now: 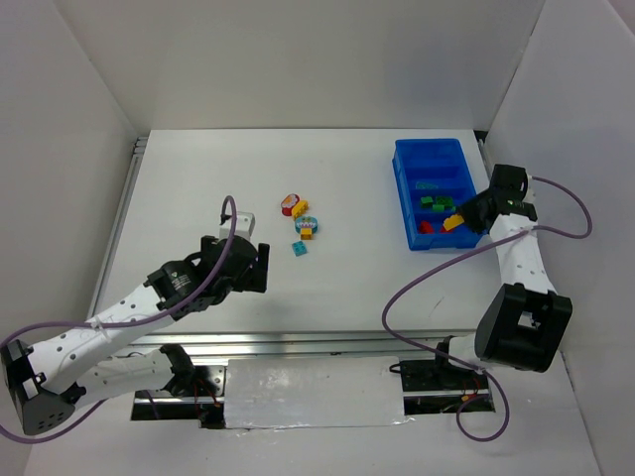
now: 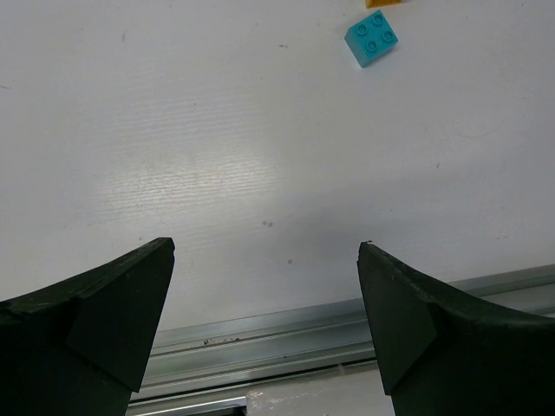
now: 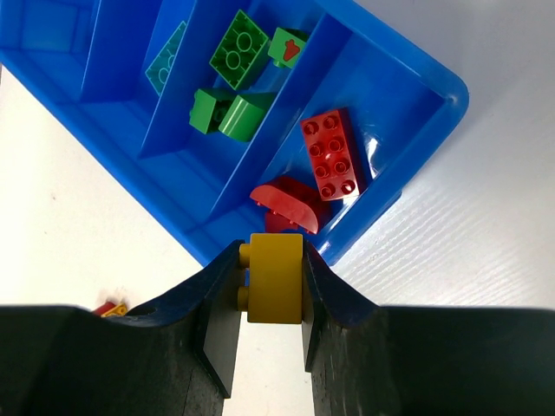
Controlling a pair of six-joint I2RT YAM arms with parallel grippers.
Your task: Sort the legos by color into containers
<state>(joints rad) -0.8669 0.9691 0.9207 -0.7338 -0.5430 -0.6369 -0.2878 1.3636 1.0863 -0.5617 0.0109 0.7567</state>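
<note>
The blue bin (image 1: 402,188) stands at the right rear; in the right wrist view its rim (image 3: 434,130) shows with red bricks (image 3: 329,156) in the nearest compartment, green bricks (image 3: 234,61) in the one behind and a teal piece (image 3: 166,62) further back. My right gripper (image 3: 270,282) is shut on a yellow brick (image 3: 276,277), held above the bin's near corner; it also shows in the top view (image 1: 454,222). Loose bricks (image 1: 302,224) lie mid-table. A teal brick (image 2: 372,38) lies ahead of my open, empty left gripper (image 2: 264,260), which hangs over the table's left half.
An aluminium rail (image 2: 286,334) runs along the table's near edge. White walls enclose the table on three sides. A purple cable (image 1: 427,278) loops beside the right arm.
</note>
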